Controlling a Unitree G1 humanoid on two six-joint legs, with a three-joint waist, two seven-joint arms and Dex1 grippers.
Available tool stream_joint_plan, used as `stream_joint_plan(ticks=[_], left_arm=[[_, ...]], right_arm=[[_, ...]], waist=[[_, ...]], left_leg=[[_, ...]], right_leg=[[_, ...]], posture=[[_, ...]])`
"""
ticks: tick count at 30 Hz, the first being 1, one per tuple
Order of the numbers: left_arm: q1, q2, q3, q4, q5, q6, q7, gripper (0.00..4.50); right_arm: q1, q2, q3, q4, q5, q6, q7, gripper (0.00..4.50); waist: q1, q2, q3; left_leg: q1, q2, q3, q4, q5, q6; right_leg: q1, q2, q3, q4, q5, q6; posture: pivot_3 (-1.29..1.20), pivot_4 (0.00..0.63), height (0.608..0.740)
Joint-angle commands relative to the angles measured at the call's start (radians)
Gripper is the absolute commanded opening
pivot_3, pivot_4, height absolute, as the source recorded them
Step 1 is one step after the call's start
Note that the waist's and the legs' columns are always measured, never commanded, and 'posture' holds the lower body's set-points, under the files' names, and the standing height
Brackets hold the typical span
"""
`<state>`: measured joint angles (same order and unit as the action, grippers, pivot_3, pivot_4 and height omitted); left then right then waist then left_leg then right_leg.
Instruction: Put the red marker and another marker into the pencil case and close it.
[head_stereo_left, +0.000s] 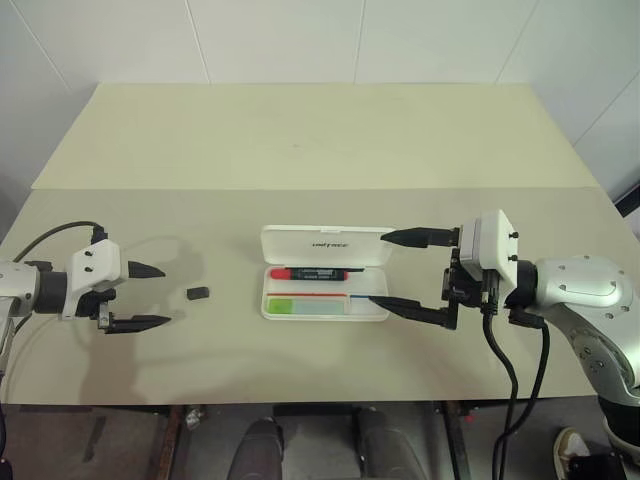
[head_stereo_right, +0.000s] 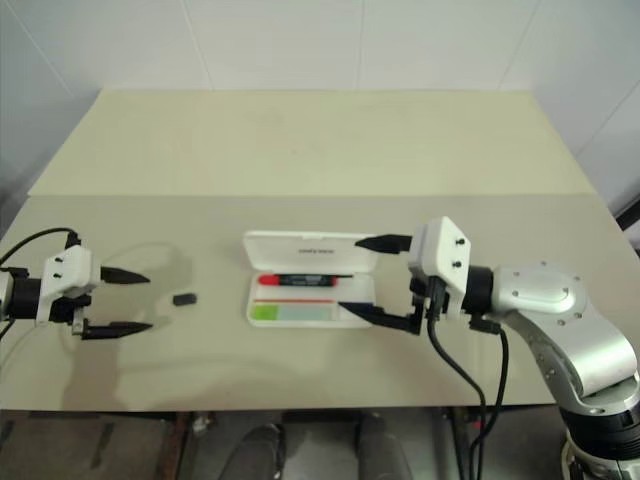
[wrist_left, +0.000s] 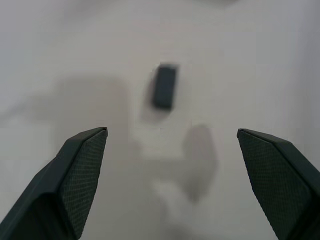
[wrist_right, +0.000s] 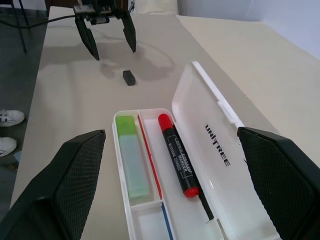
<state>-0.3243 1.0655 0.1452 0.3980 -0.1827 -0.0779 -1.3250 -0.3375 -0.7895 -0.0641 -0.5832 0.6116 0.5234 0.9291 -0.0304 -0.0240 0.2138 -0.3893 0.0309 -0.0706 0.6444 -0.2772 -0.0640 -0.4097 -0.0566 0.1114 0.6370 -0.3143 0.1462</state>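
The right gripper (head_stereo_left: 400, 270), jaws wide and empty, straddles the end of the open pencil case (wrist_right: 220, 150), which holds the red marker (wrist_right: 177, 155) and mint-green marker (wrist_right: 131, 157) in adjoining compartments, while beyond it the left gripper (head_stereo_left: 148, 296) gapes empty beside a small black bit (head_stereo_left: 197, 293).

A small black block (head_stereo_left: 198, 293) lies flat on the beige table (head_stereo_left: 300, 140), on its own towards the left side. Behind the table stands a white tiled wall (head_stereo_left: 300, 40). Down on the floor, a pair of white sneakers (wrist_right: 7, 131) sits beside the table.
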Motion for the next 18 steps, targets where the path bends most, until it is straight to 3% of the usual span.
stream_joint_plan(ticks=[1,18], left_arm=[[-0.054,-0.022,-0.031,0.089,0.036,-0.111,0.000,4.46],[-0.173,-0.131,-0.089,0.212,0.058,-0.139,0.061,4.46]], right_arm=[[0.000,-0.007,-0.026,-0.041,0.025,-0.005,-0.002,4.50],[0.028,-0.005,-0.034,-0.084,0.034,0.022,-0.051,4.50]], waist=[[0.001,0.000,0.000],[0.001,0.000,0.000]], left_leg=[[0.000,0.000,0.000,0.000,0.000,0.000],[0.000,0.000,0.000,0.002,0.000,0.000]], right_leg=[[0.000,0.000,0.000,0.000,0.000,0.000],[0.000,0.000,0.000,0.004,0.000,0.001]], posture=[[0.00,0.150,0.740],[0.00,0.150,0.740]])
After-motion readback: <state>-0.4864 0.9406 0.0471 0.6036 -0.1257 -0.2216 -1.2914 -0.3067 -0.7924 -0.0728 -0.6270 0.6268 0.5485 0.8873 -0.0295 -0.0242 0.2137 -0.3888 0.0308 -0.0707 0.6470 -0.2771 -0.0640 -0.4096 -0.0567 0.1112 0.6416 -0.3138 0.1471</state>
